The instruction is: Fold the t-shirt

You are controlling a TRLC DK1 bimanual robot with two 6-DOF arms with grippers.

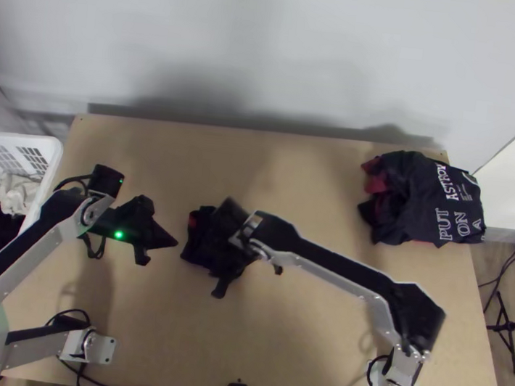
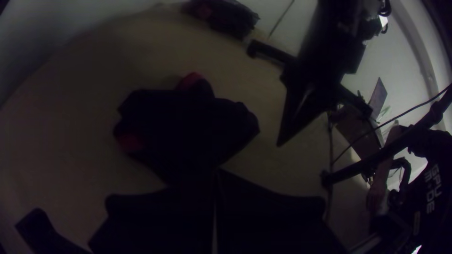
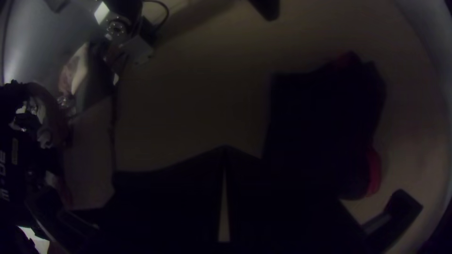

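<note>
- And here, right between the two pairs of jaws, lies the t-shirt (image 2: 183, 117), down on the table (image 1: 317, 177) and gathered into a small, compact dark bundle with red showing at its edges!
- Just ahead of the jaws of the left gripper (image 2: 216, 173), almost at the tips; whether touching, cannot tell.
- Close in beside the right gripper (image 3: 225, 149) too, lying off to one side of its jaws.
- Left jaws: together at the tips, with no cloth to be seen pinched between.
- Right jaws: together as well, tips meeting, and seemingly nothing clamped there either.
- Now for the score on the fold: looks well along, judging by so small a shape, with one fairly straight side near the right jaws.
- Not quite a tidy packet, though! Lumpy and uneven in outline ahead of the left jaws, so could equally pass for loosely bunched; cannot count the layers in cloth this dark.
- Still to do, by the look of it: square up the edges, tuck in the red bits, press flat, then draw both pairs of jaws clear.
- Well apart from both pairs of jaws, beyond the right ones: a lettered garment (image 1: 428, 202), dark, doubled up and ragged along the side nearer the jaws.
</note>
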